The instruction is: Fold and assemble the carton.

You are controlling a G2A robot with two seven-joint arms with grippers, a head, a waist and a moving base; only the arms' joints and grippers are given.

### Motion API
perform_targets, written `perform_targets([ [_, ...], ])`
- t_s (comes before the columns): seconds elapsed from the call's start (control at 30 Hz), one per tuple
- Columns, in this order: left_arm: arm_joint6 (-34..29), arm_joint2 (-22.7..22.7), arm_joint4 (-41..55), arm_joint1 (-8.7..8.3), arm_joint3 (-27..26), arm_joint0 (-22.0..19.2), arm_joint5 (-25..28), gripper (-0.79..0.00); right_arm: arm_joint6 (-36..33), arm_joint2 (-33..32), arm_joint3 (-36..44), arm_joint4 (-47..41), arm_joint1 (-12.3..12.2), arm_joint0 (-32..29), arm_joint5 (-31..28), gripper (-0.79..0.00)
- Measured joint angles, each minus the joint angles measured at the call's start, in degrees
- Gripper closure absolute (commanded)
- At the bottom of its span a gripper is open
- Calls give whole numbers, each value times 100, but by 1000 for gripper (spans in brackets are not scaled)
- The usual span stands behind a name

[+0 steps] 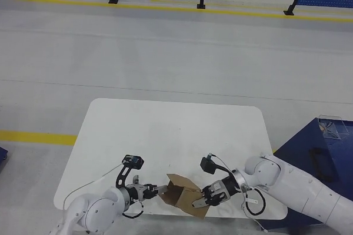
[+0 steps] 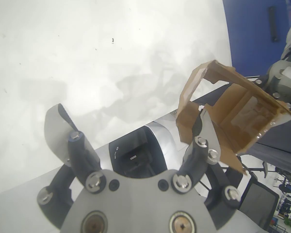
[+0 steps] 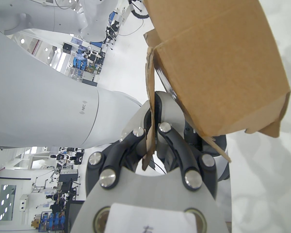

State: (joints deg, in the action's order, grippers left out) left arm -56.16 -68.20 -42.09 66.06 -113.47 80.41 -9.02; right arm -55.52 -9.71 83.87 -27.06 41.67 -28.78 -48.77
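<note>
Right claw (image 3: 152, 109) and left claw (image 2: 129, 111) hang over the bench's (image 1: 165, 129) near edge with the carton (image 1: 185, 196) half-formed between them. The right is clamped on a side flap (image 3: 149, 73). The left is spread wide, one finger (image 2: 207, 127), I think, touching an end flap (image 2: 186, 120).

A: Can you see inside the carton (image 3: 215, 69) from the right wrist?

B: No, you face its outside, and its flap is edge-on between the right gripper (image 3: 152, 112) pads. From above, at the carton's 9 o'clock, the left gripper (image 1: 155, 190) is too small to judge contact.
</note>
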Motion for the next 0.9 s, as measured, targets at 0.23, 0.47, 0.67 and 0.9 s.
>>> perform_targets([
  [0.23, -309, 486, 55, 70, 406, -500, -27, -785, -88, -3, 16, 121, 84, 4, 88, 0],
  [0.47, -379, 470, 151, 69, 390, -598, -102, -785, -120, -3, -123, 177, 162, -15, 120, 0],
  [0.67, -487, 301, 82, 19, 83, -427, -181, -785, -135, -3, -227, 189, 218, -16, 135, 0],
  [0.9, -716, 367, -85, -7, -63, -393, -241, -785, -200, -3, -191, 247, 261, -19, 200, 0],
])
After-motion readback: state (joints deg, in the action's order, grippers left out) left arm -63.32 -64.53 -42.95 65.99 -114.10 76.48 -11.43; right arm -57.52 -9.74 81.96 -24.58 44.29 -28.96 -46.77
